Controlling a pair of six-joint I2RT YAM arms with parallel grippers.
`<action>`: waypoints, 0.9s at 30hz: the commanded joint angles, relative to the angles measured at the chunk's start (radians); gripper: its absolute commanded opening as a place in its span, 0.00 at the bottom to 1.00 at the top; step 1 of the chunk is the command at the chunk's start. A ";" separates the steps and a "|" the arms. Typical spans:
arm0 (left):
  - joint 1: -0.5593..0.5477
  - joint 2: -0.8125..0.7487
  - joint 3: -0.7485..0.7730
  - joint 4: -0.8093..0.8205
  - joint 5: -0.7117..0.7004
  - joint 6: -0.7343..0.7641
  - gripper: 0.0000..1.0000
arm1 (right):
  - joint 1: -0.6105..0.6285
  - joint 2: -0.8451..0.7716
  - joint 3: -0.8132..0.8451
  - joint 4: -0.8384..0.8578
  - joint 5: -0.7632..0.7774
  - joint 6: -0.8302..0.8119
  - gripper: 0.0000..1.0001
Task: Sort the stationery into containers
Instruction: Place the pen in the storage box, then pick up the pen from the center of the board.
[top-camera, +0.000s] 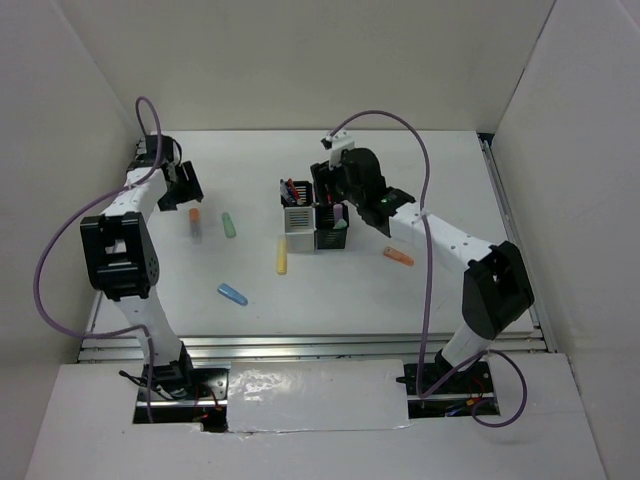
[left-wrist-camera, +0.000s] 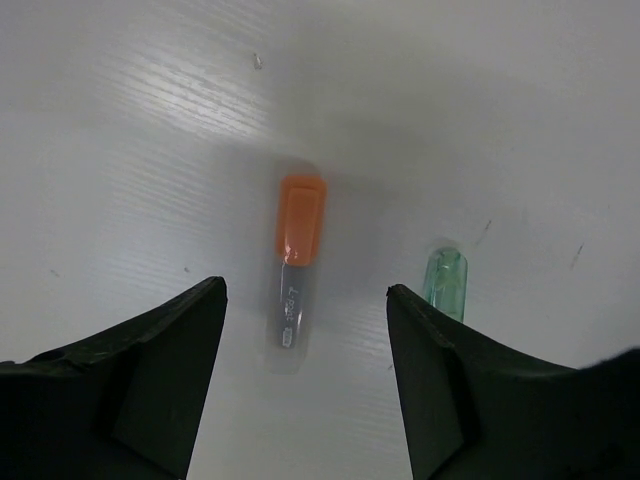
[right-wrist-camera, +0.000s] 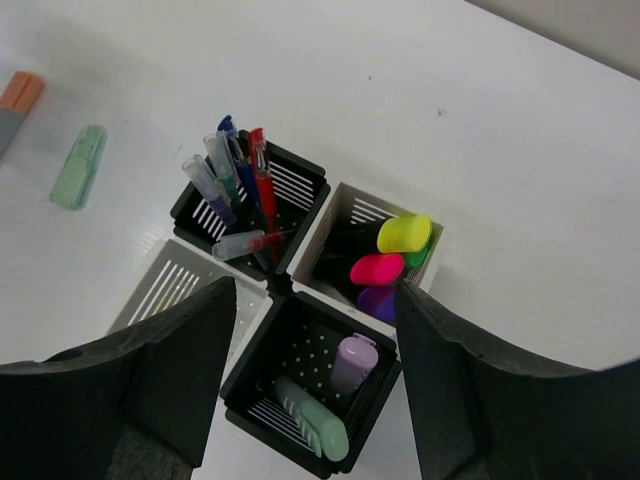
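Observation:
The containers (top-camera: 314, 217) form a 2x2 block at table centre. In the right wrist view one black cup (right-wrist-camera: 250, 195) holds thin pens, a white cup (right-wrist-camera: 352, 207) holds highlighters, a black cup (right-wrist-camera: 300, 350) holds a purple and a green pastel marker, and a white cup (right-wrist-camera: 180, 285) looks empty. My right gripper (top-camera: 332, 200) (right-wrist-camera: 315, 290) is open and empty above the block. My left gripper (top-camera: 188, 195) (left-wrist-camera: 305, 290) is open above an orange-capped grey marker (left-wrist-camera: 298, 260) (top-camera: 194, 220), which lies between the fingers' line. A green marker (left-wrist-camera: 445, 282) (top-camera: 229, 224) lies beside it.
A yellow marker (top-camera: 282, 256), a blue marker (top-camera: 232, 294) and an orange marker (top-camera: 398, 257) lie loose on the white table. White walls close in the left, back and right sides. The green marker (right-wrist-camera: 78, 165) also shows left of the block.

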 joint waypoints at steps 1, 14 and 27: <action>-0.003 0.068 0.081 -0.051 0.002 0.001 0.77 | -0.016 -0.072 0.094 -0.057 -0.009 -0.003 0.71; -0.043 0.288 0.228 -0.151 -0.035 0.014 0.64 | -0.106 -0.140 0.146 -0.147 0.006 -0.041 0.71; -0.040 0.300 0.226 -0.160 0.020 -0.004 0.39 | -0.122 -0.166 0.103 -0.147 0.017 -0.075 0.70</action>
